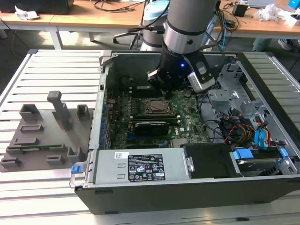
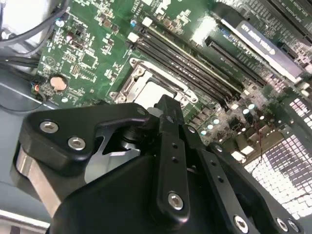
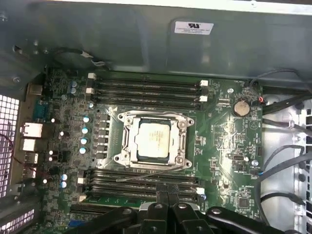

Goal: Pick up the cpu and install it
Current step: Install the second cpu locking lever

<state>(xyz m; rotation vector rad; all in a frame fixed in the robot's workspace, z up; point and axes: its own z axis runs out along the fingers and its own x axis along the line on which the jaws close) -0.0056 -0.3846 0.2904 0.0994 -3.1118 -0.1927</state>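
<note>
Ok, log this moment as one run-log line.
stage: install | cpu: seated in socket frame on motherboard | gripper: above board beside socket, empty | case: open

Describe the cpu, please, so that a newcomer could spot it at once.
Look inside the open computer case at the green motherboard. Near its middle, between the black memory slots, sits a square metal socket frame. The cpu is the flat silver square lying inside that frame.

Wooden benches (image 1: 84,18) run along the back, strewn with cables (image 1: 112,4) and crumpled paper (image 1: 26,13). A slatted metal table (image 1: 51,65) spreads underneath in even light. A shoe (image 1: 285,44) shows at the exterior view's right.
</note>
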